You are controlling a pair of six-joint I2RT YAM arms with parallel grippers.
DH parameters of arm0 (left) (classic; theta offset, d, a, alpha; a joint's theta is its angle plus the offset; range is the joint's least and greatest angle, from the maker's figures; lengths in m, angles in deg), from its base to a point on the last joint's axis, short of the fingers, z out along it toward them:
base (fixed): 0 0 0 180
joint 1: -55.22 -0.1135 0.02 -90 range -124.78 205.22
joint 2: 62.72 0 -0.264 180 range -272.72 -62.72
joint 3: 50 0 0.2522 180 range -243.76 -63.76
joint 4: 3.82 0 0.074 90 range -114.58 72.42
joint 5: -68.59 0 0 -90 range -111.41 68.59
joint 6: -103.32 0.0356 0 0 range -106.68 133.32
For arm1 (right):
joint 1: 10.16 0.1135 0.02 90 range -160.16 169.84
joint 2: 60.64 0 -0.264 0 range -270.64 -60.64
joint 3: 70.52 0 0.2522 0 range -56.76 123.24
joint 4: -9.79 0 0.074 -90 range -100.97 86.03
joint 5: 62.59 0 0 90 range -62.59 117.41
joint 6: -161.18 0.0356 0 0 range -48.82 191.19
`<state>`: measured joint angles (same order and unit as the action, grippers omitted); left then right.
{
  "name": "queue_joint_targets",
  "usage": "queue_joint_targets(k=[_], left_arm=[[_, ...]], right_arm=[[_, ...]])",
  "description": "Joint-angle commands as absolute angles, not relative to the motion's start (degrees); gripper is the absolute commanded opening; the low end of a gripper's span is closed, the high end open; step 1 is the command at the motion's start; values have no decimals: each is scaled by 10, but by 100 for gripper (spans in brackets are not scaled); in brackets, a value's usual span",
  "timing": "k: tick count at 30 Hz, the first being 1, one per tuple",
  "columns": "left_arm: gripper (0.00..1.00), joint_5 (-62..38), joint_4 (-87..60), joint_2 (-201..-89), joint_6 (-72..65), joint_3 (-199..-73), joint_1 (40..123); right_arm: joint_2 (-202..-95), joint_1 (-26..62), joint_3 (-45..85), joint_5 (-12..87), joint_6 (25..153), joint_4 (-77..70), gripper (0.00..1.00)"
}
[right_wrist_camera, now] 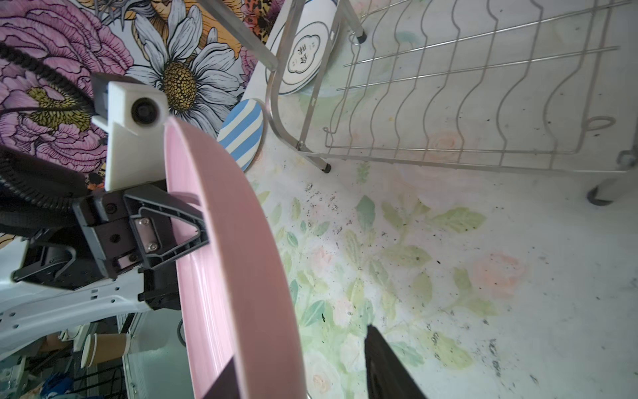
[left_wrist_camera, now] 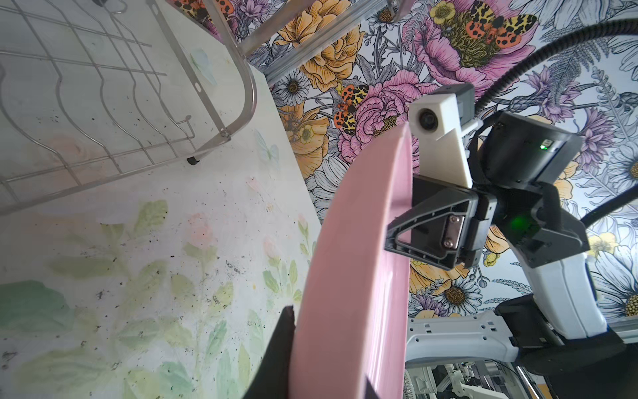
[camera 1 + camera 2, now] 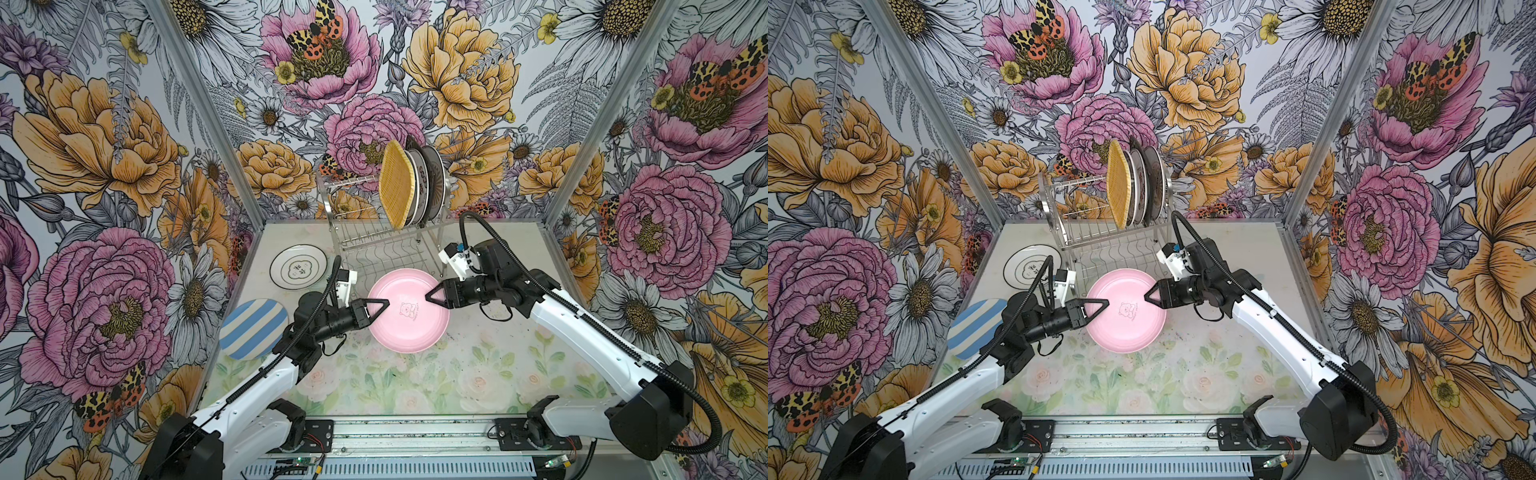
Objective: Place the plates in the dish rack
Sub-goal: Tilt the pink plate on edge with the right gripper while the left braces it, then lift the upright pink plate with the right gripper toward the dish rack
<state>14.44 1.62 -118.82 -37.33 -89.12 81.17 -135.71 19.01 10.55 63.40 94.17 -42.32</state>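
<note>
Pink plate [image 3: 409,316] is pinched in left jaws, loose between right jaws.

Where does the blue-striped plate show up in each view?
In a top view: blue-striped plate left of the pink plate, beside the left arm.
In a top view: the plate, partly behind that arm.
Left wrist: not in it.
Right wrist: the plate past the pink plate's rim, by a dish rack leg.
Shared landmark: the dish rack, in all four.

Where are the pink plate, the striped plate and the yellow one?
pink plate [image 3: 409,322]: a top view, middle of its face
blue-white striped plate [image 3: 253,329]: a top view, middle stripe
yellow woven-look plate [image 3: 397,185]: a top view, woven face
</note>
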Motion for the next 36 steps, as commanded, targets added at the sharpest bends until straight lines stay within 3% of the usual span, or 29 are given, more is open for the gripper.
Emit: queue_joint_targets(k=[1,7,16,18,21,29,33,36], left_arm=[[0,163,47,-1180,-375,-895,804],[0,162,47,-1185,-371,-901,800],[0,162,40,-1186,-367,-900,801],[9,160,33,-1182,-364,-900,801],[28,159,14,-1172,-357,-902,799],[65,148,-74,-1123,-330,-906,778],[78,123,-143,-1090,-308,-910,761],[81,95,-197,-1068,-290,-916,745]], right_arm=[[-1356,192,98,711,946,-390,44],[-1359,196,92,727,947,-386,35],[-1355,199,94,718,954,-377,4],[-1354,197,94,711,954,-378,0],[-1348,196,95,693,956,-378,0],[-1323,199,110,591,976,-390,0],[-1303,219,140,509,974,-420,0],[-1292,240,172,436,972,-453,0]])
